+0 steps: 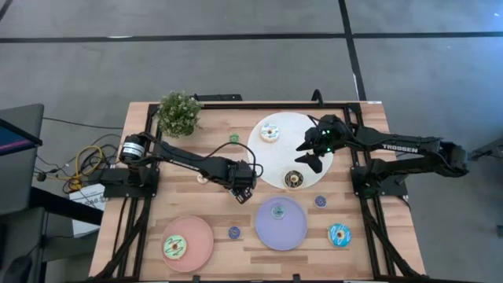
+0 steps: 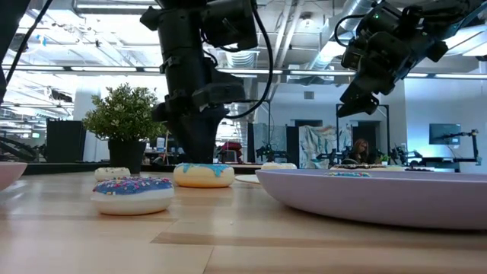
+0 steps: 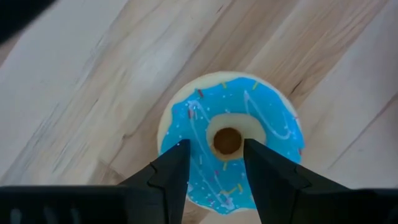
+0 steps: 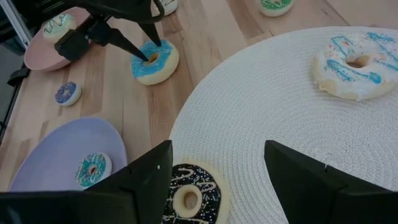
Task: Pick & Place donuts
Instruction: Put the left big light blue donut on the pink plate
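Note:
A larger donut with blue icing (image 3: 249, 106) lies flat on the wooden table between the white plate and the pink plate; the right wrist view also shows this blue donut (image 4: 163, 65). My left gripper (image 3: 216, 155) is open and points down over it, with one finger on each side of the hole. My right gripper (image 4: 217, 163) is open and hangs in the air over the white plate (image 1: 264, 156). On that plate lie a white donut with blue stripes (image 4: 356, 62) and a chocolate donut (image 4: 191, 198). My left gripper comes at the blue donut from above, pointing down. Its two fingertips (image 3: 179, 155) stand over the icing beside the centre hole (image 3: 227, 140). I cannot tell whether they touch the icing. The donut lies flat on the table.
A tiny teal donut (image 1: 277, 211) sits on the purple plate (image 1: 295, 229), and a green-iced donut (image 1: 174, 248) on the pink plate (image 1: 198, 233). Another blue donut (image 1: 339, 234) and tiny donuts (image 1: 234, 233) lie loose on the table. The potted plant (image 1: 178, 112) stands at the far left.

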`<state>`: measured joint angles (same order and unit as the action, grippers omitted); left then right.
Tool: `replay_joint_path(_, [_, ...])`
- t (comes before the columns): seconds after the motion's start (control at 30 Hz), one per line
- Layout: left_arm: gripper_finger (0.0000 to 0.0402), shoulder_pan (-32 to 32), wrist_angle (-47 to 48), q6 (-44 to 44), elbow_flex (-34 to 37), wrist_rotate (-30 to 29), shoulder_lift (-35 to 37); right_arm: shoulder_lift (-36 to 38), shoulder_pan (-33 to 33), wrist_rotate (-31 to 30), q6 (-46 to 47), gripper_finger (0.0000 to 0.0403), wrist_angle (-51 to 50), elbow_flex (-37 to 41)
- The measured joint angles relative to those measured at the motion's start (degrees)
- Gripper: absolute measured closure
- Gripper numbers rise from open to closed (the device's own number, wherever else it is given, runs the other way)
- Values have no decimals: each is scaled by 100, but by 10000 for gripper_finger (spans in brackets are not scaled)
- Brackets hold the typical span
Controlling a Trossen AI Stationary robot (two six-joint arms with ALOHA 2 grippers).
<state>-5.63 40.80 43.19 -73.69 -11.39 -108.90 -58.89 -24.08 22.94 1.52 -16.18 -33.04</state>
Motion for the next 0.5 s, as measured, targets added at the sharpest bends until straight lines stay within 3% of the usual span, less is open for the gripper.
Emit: replay_joint_path(0.5, [258, -11, -127, 102, 4, -435, 0, -2, -2, 58, 44, 159, 2, 0])
